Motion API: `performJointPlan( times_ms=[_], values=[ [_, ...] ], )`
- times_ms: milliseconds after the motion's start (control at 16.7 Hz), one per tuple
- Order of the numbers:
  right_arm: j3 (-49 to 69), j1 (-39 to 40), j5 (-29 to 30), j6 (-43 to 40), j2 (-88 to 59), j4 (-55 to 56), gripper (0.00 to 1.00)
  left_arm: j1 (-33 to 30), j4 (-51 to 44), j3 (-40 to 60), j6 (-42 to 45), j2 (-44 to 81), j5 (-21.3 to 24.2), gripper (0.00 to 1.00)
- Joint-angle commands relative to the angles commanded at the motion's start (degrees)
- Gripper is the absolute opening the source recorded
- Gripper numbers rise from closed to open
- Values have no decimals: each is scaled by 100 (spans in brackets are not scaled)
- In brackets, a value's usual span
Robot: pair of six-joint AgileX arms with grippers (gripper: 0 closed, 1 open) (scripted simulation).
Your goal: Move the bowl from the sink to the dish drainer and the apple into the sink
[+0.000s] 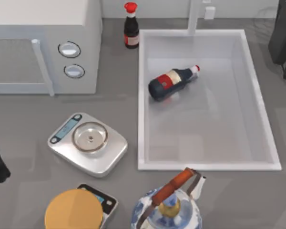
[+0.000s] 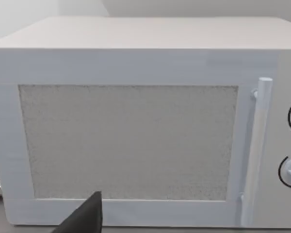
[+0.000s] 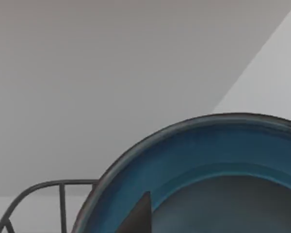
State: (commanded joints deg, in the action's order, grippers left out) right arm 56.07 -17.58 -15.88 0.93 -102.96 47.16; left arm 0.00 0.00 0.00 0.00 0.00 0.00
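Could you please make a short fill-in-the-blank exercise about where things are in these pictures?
1. The dark bottle lying in the sink has a ____ cap.
2. The upright bottle stands between the sink and the ____.
3. In the right wrist view, the blue bowl is next to thin ____ bars.

Missing words: red; microwave; black
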Motion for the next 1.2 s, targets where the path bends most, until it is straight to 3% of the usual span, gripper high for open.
performJointPlan(
  times_ms=[720, 1200],
  values=[
    [-57, 12, 22, -6, 147, -48, 100, 0, 0, 0, 0, 0, 0, 100],
    [-1193, 382, 334, -26, 2253, -1002, 100, 0, 0, 0, 0, 0, 0, 100]
  ],
)
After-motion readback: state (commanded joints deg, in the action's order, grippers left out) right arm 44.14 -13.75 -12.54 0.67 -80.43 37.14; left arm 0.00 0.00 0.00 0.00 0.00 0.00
